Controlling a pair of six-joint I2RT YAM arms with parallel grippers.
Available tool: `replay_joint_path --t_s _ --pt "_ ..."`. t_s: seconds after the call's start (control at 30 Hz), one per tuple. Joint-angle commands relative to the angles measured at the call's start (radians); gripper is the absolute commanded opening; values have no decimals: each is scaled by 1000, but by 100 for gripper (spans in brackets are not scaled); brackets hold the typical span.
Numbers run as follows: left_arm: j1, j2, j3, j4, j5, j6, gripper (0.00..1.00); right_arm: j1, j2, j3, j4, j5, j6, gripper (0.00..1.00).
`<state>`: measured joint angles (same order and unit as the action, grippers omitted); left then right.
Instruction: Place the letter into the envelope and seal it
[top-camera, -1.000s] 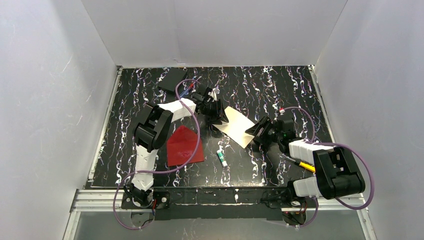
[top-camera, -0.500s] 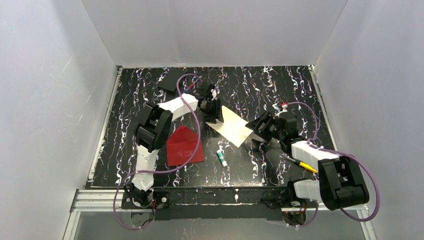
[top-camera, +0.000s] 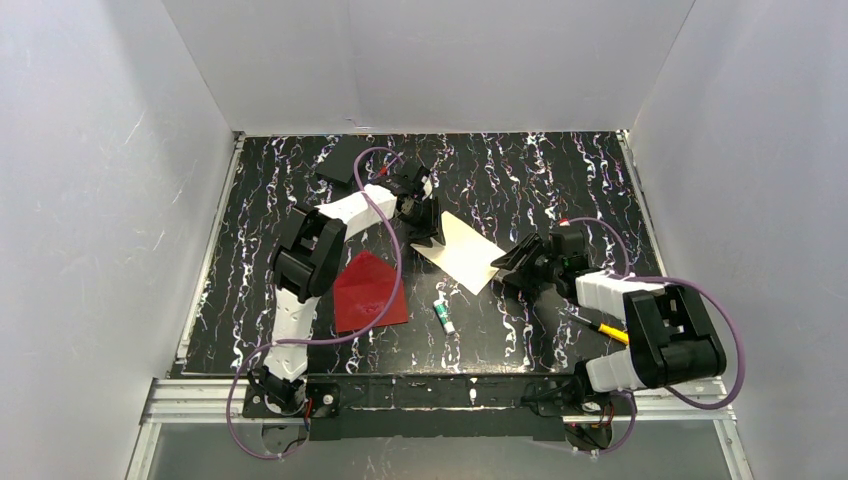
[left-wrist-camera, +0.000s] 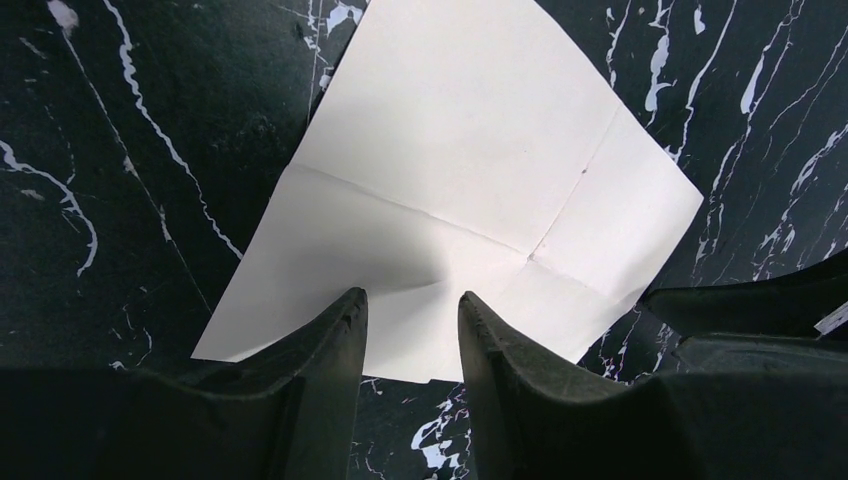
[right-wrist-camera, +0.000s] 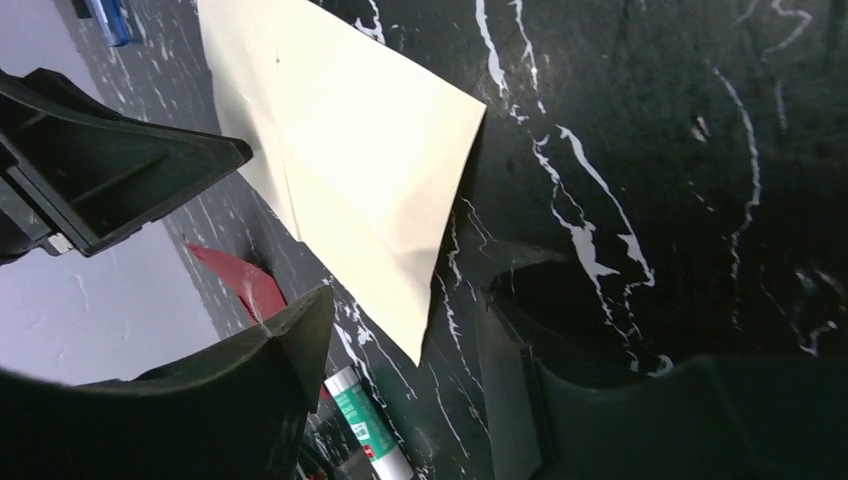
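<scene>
The white letter lies flat and creased on the black marbled table, right of the red envelope. The envelope lies flat with its pointed flap toward the back. My left gripper is low over the letter's far left edge. In the left wrist view its fingertips stand a little apart over the letter, gripping nothing. My right gripper is open at the letter's near right corner. In the right wrist view that corner of the letter lies between the spread fingers, untouched. A strip of the envelope shows beyond.
A green glue stick lies in front of the letter, also visible in the right wrist view. A yellow screwdriver lies by the right arm. A flat black object sits at the back left. White walls enclose the table.
The right gripper lifted away, then came back low to the letter's right corner with its jaws a little narrower. The letter and left gripper shifted slightly left.
</scene>
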<state>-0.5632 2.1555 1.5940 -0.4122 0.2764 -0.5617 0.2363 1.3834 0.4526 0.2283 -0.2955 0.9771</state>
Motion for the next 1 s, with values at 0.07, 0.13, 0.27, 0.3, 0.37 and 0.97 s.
replay_joint_path --t_s 0.07,0.13,0.27,0.3,0.37,0.97 --pt "3 68 -8 -139 -55 2 37 5 88 -30 146 -10 53 61" --pt "3 75 -5 -147 -51 2 37 5 122 -56 236 -10 78 61" --pt "3 89 -2 -165 -65 16 35 6 196 -101 468 -10 115 59" --pt "3 93 3 -174 -71 23 35 6 202 -120 523 -13 121 58" --pt "3 104 19 -195 -89 35 34 5 200 -148 667 -18 133 58" --pt "2 118 64 -238 -96 54 34 8 316 -37 901 -138 144 39"
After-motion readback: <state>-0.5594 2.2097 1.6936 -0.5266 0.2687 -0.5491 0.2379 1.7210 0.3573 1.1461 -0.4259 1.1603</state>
